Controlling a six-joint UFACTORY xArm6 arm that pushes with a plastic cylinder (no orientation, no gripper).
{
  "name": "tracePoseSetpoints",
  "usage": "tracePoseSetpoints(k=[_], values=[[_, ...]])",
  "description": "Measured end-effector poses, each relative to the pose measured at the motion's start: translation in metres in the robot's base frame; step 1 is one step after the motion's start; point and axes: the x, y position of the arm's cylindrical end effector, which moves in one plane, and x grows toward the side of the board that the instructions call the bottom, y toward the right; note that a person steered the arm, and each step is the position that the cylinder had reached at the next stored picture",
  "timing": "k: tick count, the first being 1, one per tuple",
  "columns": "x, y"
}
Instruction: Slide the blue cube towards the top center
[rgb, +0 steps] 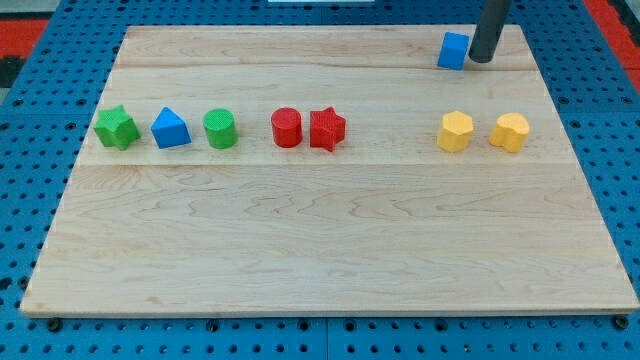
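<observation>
The blue cube (453, 50) sits near the view's top right of the wooden board (330, 240). My tip (481, 59) is the lower end of a dark rod coming down from the view's top edge. It stands just to the right of the blue cube, touching or almost touching its right side.
A row of blocks runs across the board's upper middle: a green star (116, 128), a blue triangle (171, 129), a green cylinder (220, 129), a red cylinder (286, 128), a red star (327, 129), a yellow hexagon (456, 131) and a yellow heart-like block (510, 131).
</observation>
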Motion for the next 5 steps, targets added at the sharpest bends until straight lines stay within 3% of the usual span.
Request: tracePoseSetpoints(k=[1, 3, 4, 5], values=[[-0.021, -0.030], [-0.013, -0.127], [-0.030, -0.173], [-0.034, -0.274]])
